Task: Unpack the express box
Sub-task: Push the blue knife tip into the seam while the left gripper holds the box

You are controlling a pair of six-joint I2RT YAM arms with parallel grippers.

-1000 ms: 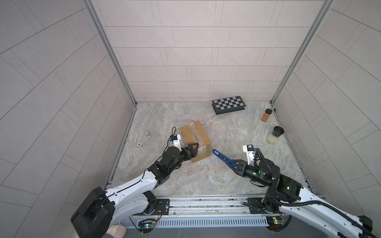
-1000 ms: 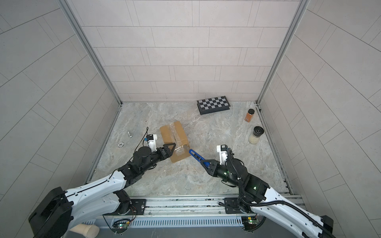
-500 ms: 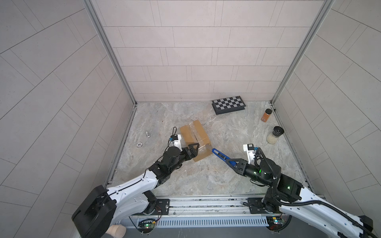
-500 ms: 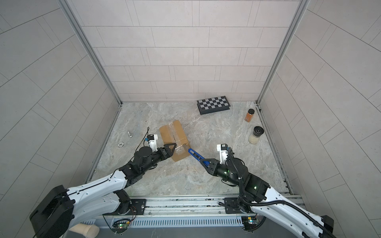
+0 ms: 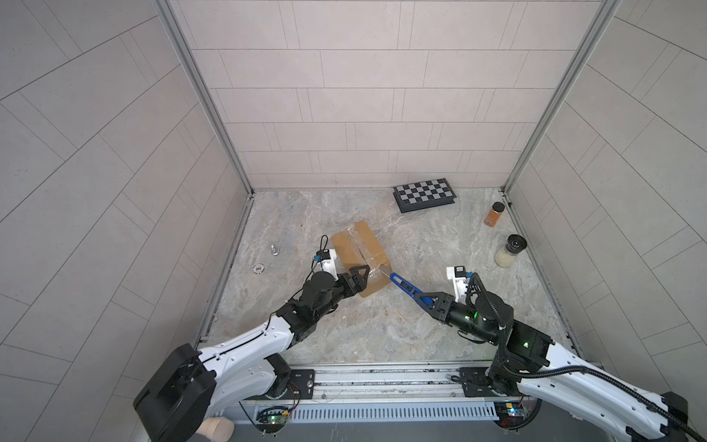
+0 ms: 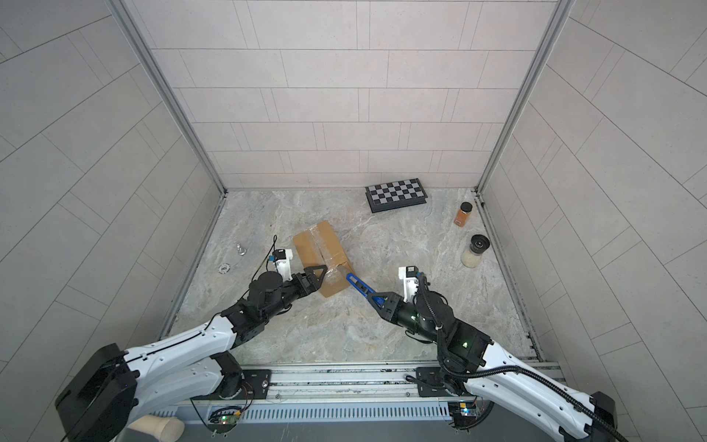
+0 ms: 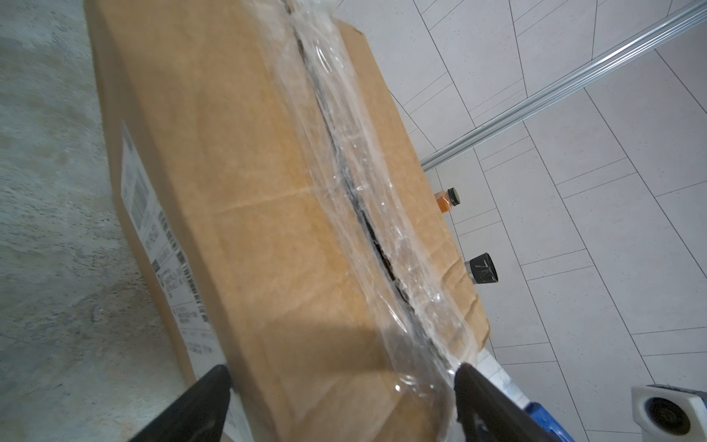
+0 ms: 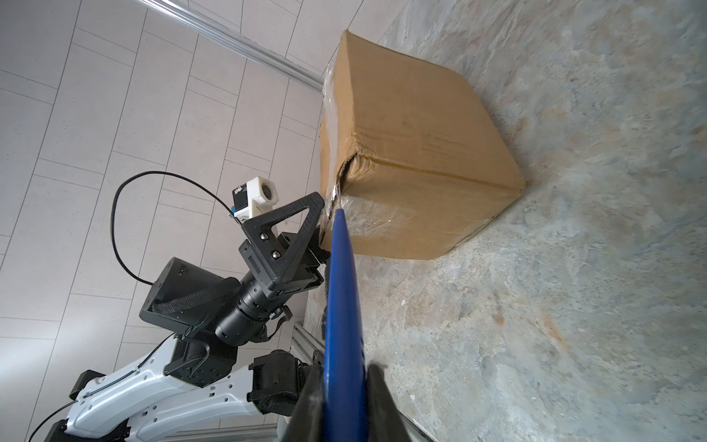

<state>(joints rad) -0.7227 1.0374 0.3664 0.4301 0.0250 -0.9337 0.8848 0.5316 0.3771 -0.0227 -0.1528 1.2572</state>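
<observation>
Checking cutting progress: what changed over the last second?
The right gripper, shut on the blue cutter, edged forward, bringing the tip against the taped near corner of the box. The left gripper, holding the box's near end, stayed put, while the box itself shifted slightly toward the back.
</observation>
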